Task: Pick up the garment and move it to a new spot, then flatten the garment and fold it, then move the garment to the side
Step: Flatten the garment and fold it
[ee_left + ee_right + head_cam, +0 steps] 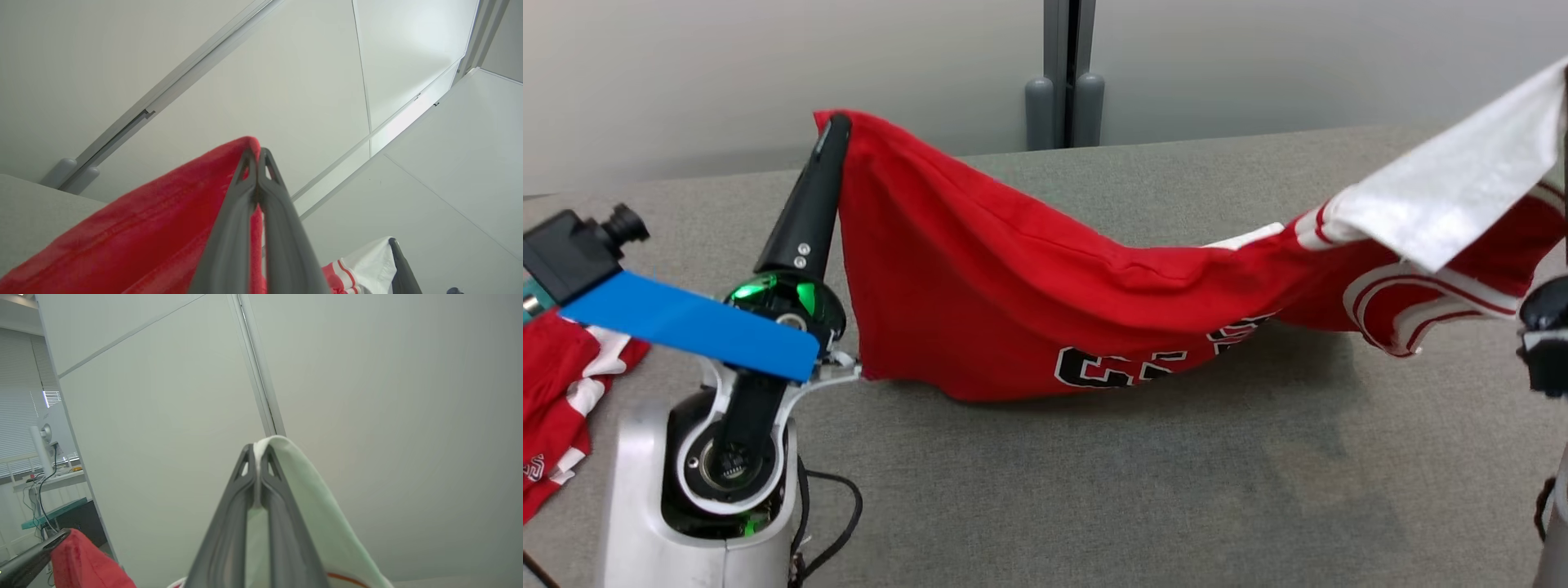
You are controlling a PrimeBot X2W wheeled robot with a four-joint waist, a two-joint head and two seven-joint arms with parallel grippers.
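Note:
The garment (980,278), a red jersey with black lettering and a white, red-striped sleeve, hangs stretched between my two grippers above the grey table (1094,490). Its middle sags down to the tabletop. My left gripper (832,131) points up at the left and is shut on a red corner; the left wrist view shows its fingertips (256,154) pressed together on red cloth (143,241). My right gripper (257,451) is shut on the white sleeve (310,506), which rises to the head view's upper right corner (1462,180).
A second red and white garment (556,392) lies crumpled at the table's left edge beside my left arm. A grey post (1066,82) stands behind the table's far edge against a pale wall. My right wrist (1543,335) shows dark at the right edge.

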